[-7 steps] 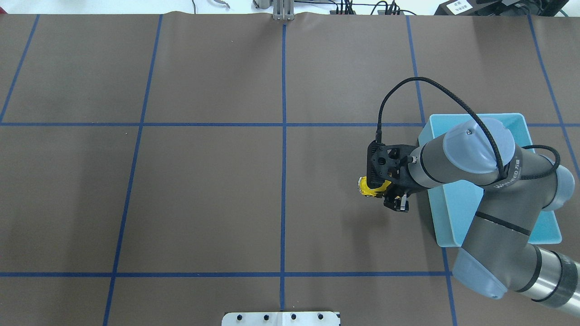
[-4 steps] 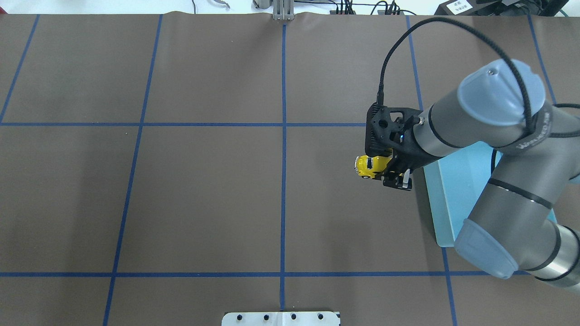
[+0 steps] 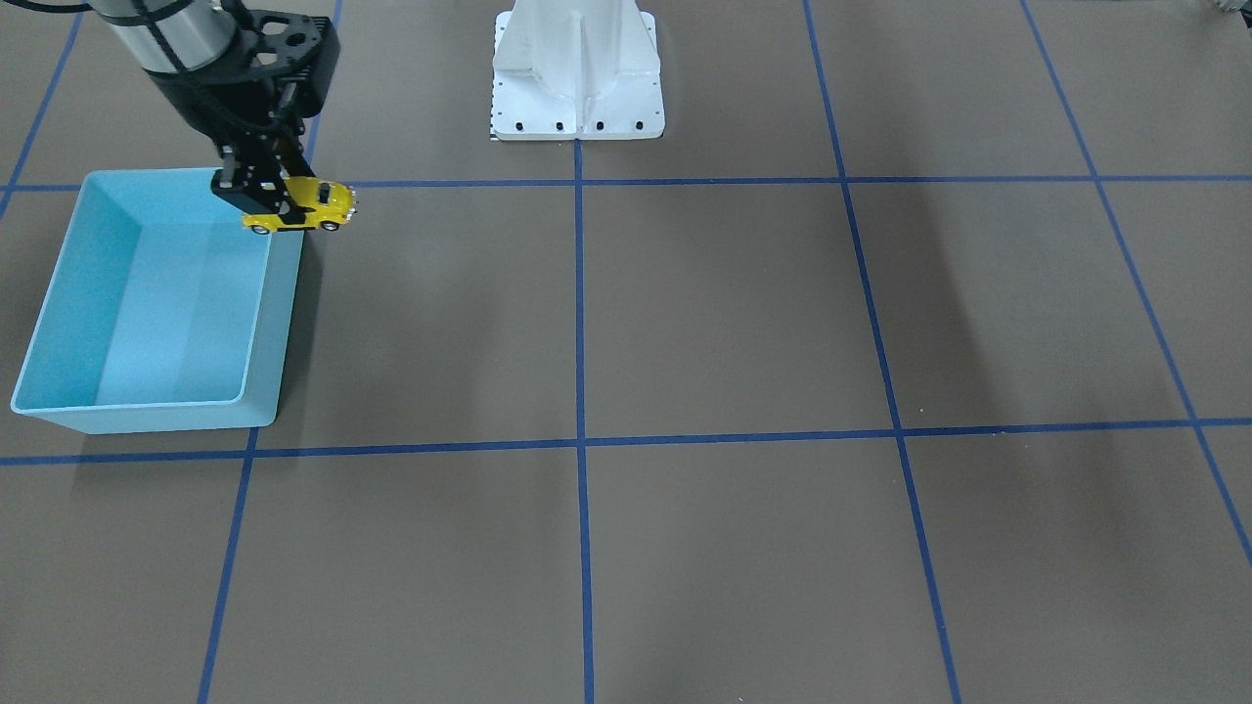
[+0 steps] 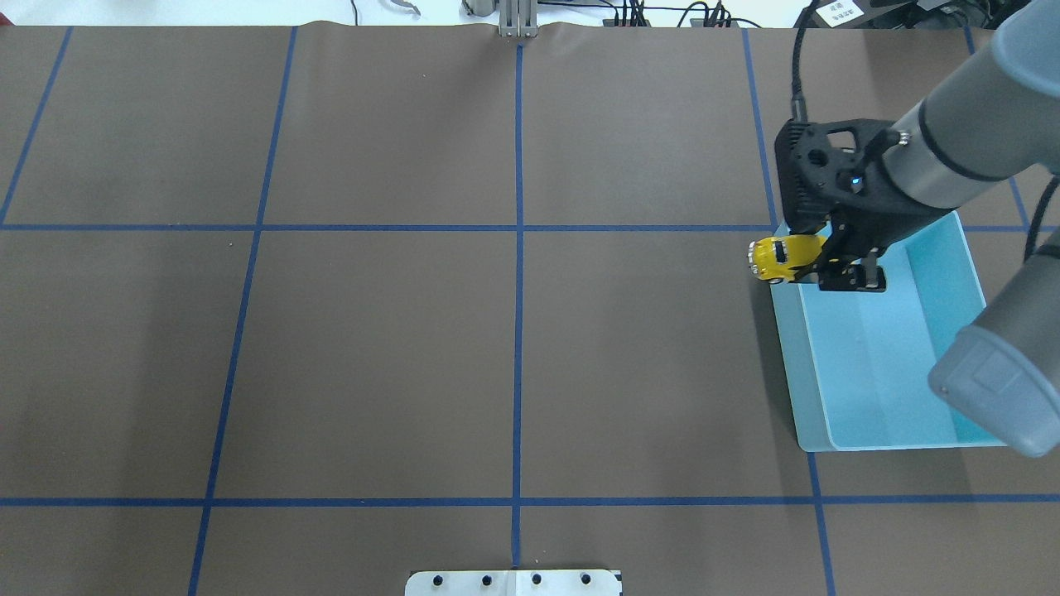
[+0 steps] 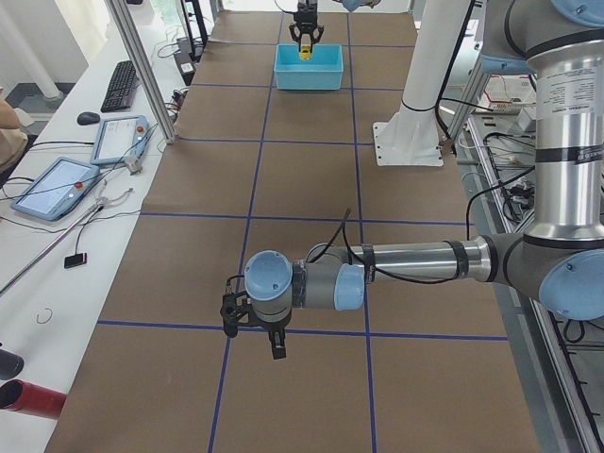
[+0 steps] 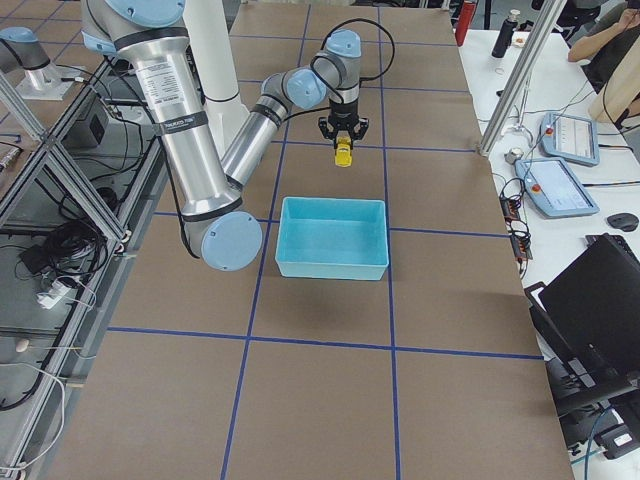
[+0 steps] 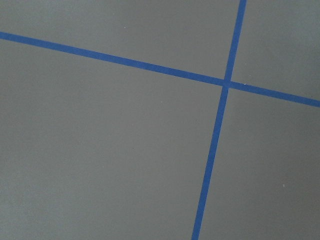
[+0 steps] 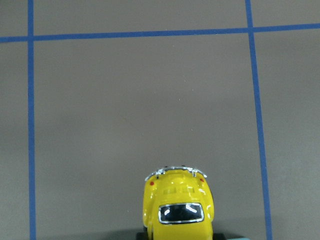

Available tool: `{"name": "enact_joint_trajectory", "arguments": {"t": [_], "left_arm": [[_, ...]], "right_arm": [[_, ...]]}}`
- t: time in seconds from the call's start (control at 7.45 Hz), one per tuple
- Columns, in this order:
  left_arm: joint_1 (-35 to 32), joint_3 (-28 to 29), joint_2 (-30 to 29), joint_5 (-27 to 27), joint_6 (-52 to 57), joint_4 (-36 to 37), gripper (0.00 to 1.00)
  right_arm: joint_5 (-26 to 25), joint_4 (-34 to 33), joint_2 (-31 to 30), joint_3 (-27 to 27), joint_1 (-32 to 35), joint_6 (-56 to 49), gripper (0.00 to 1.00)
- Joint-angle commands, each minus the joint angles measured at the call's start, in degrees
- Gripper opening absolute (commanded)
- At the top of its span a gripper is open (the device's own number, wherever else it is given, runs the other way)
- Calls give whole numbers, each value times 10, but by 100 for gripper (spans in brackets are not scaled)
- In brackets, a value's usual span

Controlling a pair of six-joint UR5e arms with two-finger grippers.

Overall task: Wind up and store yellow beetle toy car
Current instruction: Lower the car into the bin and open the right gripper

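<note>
The yellow beetle toy car (image 4: 778,258) is small, glossy, with dark windows. My right gripper (image 4: 816,263) is shut on it and holds it in the air over the far left corner of the blue bin (image 4: 792,364). The car sticks out past the bin's rim over the table. It also shows in the front view (image 3: 305,205) and in the right wrist view (image 8: 177,210). The bin (image 3: 286,323) holds nothing. My left gripper (image 5: 253,337) hangs low over the bare mat far from the bin; it is wide open.
The brown mat carries a grid of blue tape lines (image 4: 518,248). The white robot base (image 3: 577,98) stands at the table's near edge. Tablets and a keyboard (image 5: 121,83) lie on a side bench beyond the table.
My right arm has lifted the car higher and carried it right and away from me, from left of the bin to over the bin's far left corner.
</note>
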Motion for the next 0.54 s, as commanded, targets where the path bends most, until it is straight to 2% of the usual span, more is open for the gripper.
{"name": "enact_joint_trajectory", "arguments": {"t": [0.0,0.13,0.27,0.4], "left_arm": [[0,0,0,0,0,0,100],[0,0,0,0,1,0,100],[0,0,0,0,0,0,100],[0,0,0,0,0,0,100]], "right_arm": [[-10,22,-83,0,18,-100,0],[-13,57,-123,-10,15,-99,0],[-14,101,-132,-37,12,-96,0],[-12,113,-142,-51,10,-93,0]]}}
